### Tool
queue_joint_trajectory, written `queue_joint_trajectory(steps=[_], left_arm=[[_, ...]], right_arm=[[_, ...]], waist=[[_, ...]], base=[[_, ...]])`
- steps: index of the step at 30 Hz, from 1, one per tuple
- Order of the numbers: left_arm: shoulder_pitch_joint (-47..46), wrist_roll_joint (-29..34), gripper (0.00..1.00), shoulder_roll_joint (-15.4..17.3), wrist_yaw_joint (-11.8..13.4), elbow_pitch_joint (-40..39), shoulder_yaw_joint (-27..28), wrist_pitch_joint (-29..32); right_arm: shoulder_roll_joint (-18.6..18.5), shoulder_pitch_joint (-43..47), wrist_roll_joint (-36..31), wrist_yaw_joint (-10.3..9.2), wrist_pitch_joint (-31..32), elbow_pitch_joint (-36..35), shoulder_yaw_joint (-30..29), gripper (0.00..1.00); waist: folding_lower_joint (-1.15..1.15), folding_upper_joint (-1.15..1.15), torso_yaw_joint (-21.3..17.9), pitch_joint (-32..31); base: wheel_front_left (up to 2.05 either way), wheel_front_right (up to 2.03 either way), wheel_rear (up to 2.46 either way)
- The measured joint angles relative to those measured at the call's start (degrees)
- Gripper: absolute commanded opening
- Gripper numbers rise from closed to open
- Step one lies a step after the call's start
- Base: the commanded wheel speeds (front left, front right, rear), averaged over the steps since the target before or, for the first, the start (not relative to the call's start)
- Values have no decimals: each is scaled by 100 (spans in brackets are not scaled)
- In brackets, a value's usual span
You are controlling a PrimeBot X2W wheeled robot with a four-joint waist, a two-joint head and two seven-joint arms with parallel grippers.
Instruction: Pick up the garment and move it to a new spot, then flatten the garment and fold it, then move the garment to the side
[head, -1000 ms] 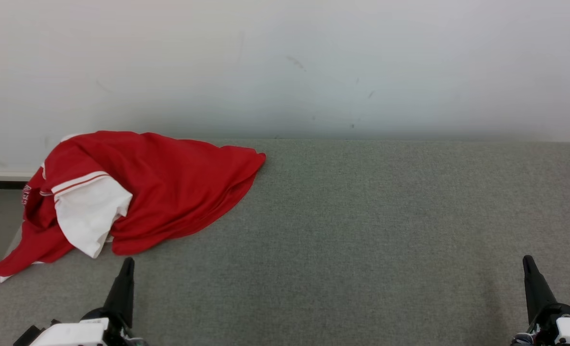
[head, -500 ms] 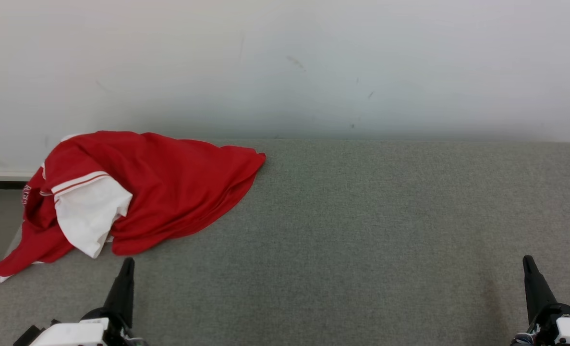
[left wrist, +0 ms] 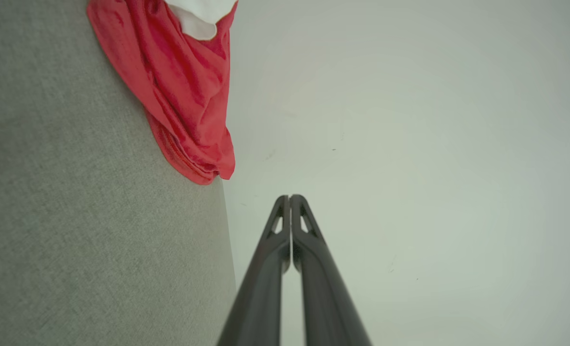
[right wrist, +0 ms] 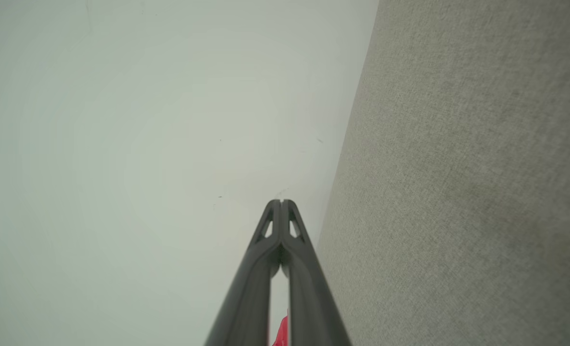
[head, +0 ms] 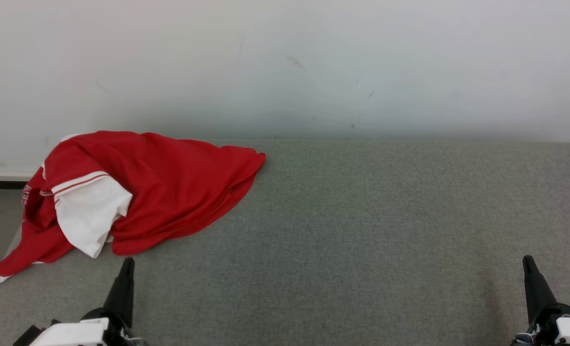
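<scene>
- Lying crumpled at frame left on the grey felt tabletop [head: 361, 240], the red-and-white fabric garment [head: 169, 192] is not yet picked up; every step is left.
- Closed and empty: dark-fingered left gripper [head: 128, 262], right gripper [head: 527, 260].

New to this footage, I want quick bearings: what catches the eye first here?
A crumpled red fabric garment with a white sleeve lies heaped at the far left of the grey textile-covered table, reaching its left edge. Near the front edge the left claw and right claw point toward the plain white wall, both shut and empty, the left one just short of the garment.
</scene>
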Motion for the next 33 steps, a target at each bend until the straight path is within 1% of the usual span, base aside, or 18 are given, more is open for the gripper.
queue_joint_trajectory(steps=[33], left_arm=[[0, 0, 0, 0, 0, 0, 0, 0]], right_arm=[[0, 0, 0, 0, 0, 0, 0, 0]], waist=[[0, 0, 0, 0]], base=[[0, 0, 0]])
